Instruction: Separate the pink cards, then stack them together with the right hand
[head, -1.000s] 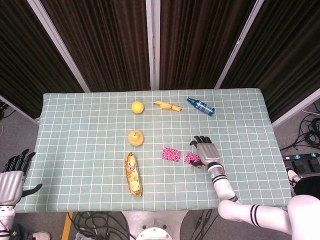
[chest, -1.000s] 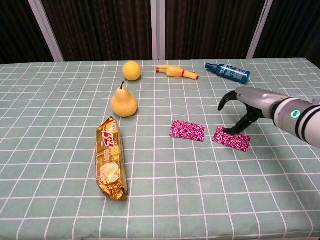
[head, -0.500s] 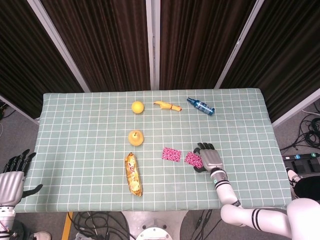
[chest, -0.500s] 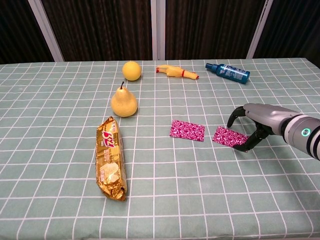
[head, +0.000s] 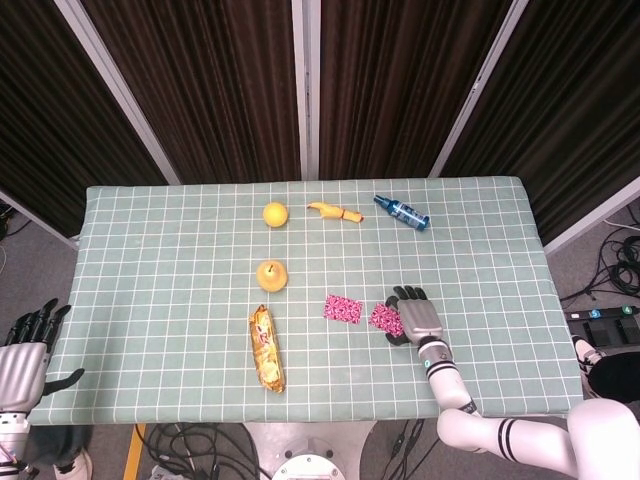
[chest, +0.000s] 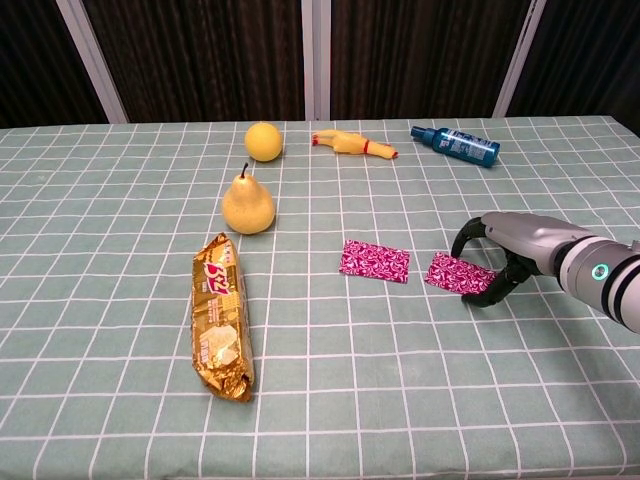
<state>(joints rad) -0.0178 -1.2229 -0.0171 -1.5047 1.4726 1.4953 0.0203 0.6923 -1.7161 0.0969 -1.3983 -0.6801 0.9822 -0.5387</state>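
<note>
Two pink patterned cards lie apart, side by side on the green checked cloth. The left card (chest: 374, 260) (head: 343, 309) lies flat and free. My right hand (chest: 497, 262) (head: 418, 318) grips the right card (chest: 452, 272) (head: 380, 318) at its right end, fingers curled over the far edge and thumb at the near edge. The card's right end is hidden under the hand. My left hand (head: 25, 349) hangs off the table's front left corner, holding nothing with fingers apart; only the head view shows it.
A gold snack pack (chest: 223, 316) lies front left, with a pear (chest: 247, 206) and an orange (chest: 263, 141) behind it. A yellow rubber chicken (chest: 350, 144) and a blue bottle (chest: 455, 144) lie at the back. Bare cloth (chest: 400, 400) spreads in front of the cards.
My right hand has drawn back toward the front edge and curled around the right card's end. That card has stayed in place. The left hand has not moved.
</note>
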